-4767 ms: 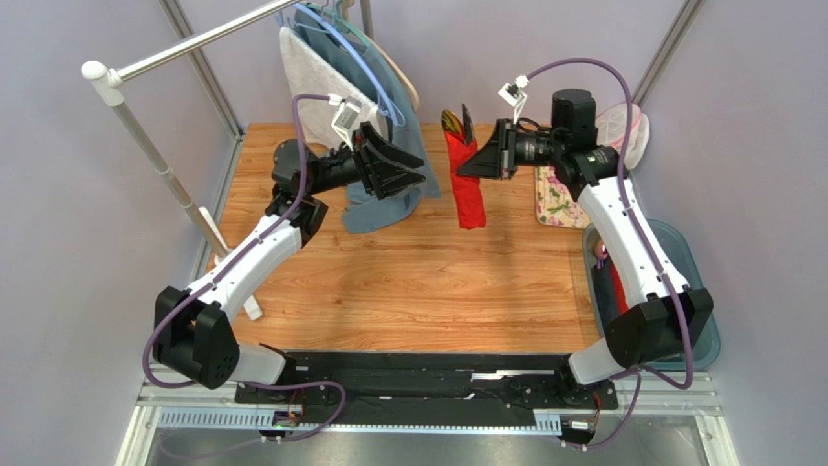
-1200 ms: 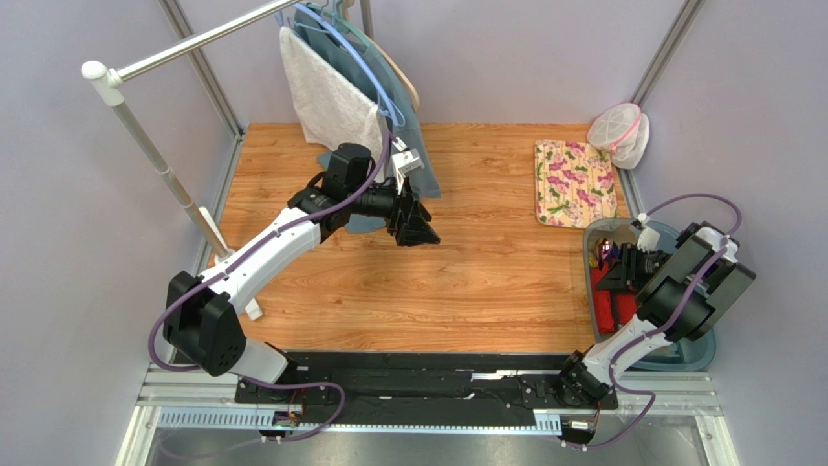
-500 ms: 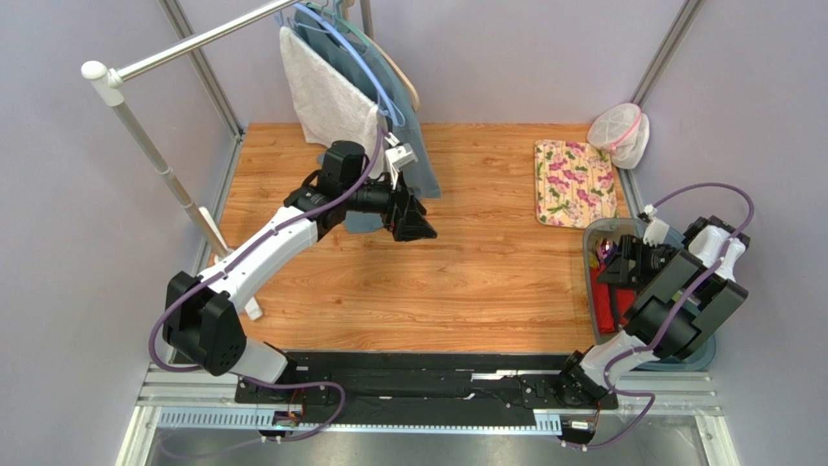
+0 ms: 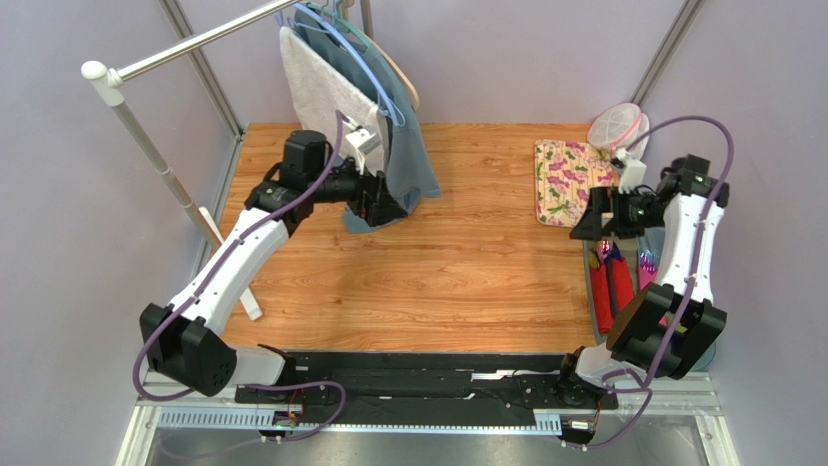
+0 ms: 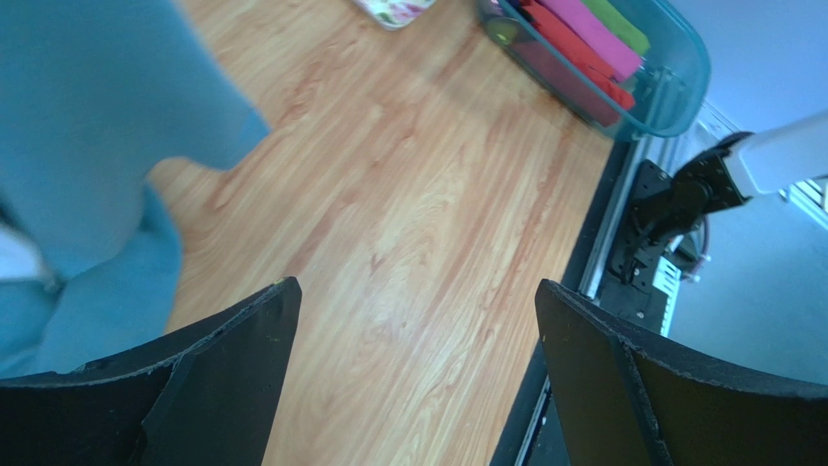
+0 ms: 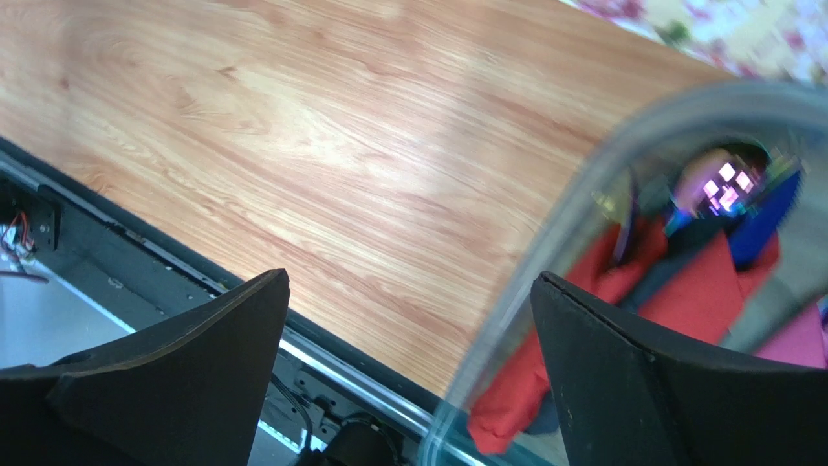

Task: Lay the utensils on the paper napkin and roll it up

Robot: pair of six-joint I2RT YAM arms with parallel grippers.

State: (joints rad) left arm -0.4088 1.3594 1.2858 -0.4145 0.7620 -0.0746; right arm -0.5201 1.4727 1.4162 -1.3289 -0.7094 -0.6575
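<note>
The paper napkin shows as a narrow red roll [image 4: 622, 287] lying in the teal bin [image 4: 589, 291], close beside a second red roll [image 4: 601, 301]. Shiny utensil ends [image 4: 608, 251] poke out at the rolls' far end. In the right wrist view the red roll [image 6: 680, 291] lies behind the bin's clear wall [image 6: 544, 262]. My right gripper [image 4: 585, 227] [image 6: 410, 280] hangs open and empty over the table by the bin's left rim. My left gripper [image 4: 389, 208] [image 5: 416, 291] is open and empty at the back left, beside the hanging blue cloth [image 4: 408, 165].
A pink roll [image 4: 645, 272] and a green roll [image 5: 622, 19] share the bin. A floral cloth [image 4: 573, 183] lies at the back right, a mesh bag [image 4: 622, 126] behind it. A clothes rail [image 4: 194, 44] with a grey towel [image 4: 321, 92] stands at the back left.
My right gripper has opened, risen out of the bin and swung towards the floral cloth, leaving the red roll in the bin. The left arm has drawn back towards the hanging cloth.
</note>
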